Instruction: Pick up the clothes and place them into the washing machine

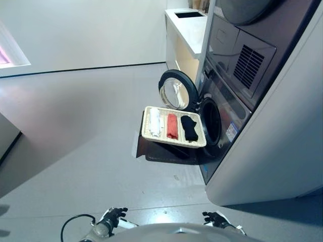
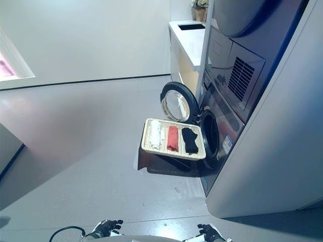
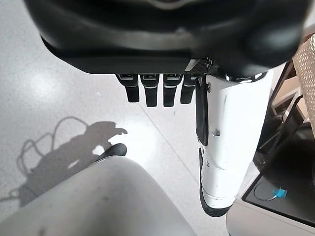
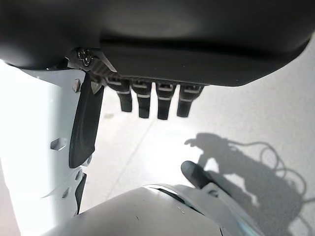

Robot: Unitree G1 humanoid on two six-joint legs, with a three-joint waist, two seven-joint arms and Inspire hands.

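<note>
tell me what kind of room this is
Most likely a laundry room or a laundry test area. A front-loading washing machine stands with its round door swung open, a second appliance is stacked above it, and a basket of rolled clothes sits right by the drum opening.

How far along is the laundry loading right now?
Done: the washing machine door stands open. In hand: nothing; the left hand and right hand hang low with relaxed fingers, away from the basket. Left: all three rolled clothes, white, red and black, lie side by side in the basket in front of the drum opening.
</note>
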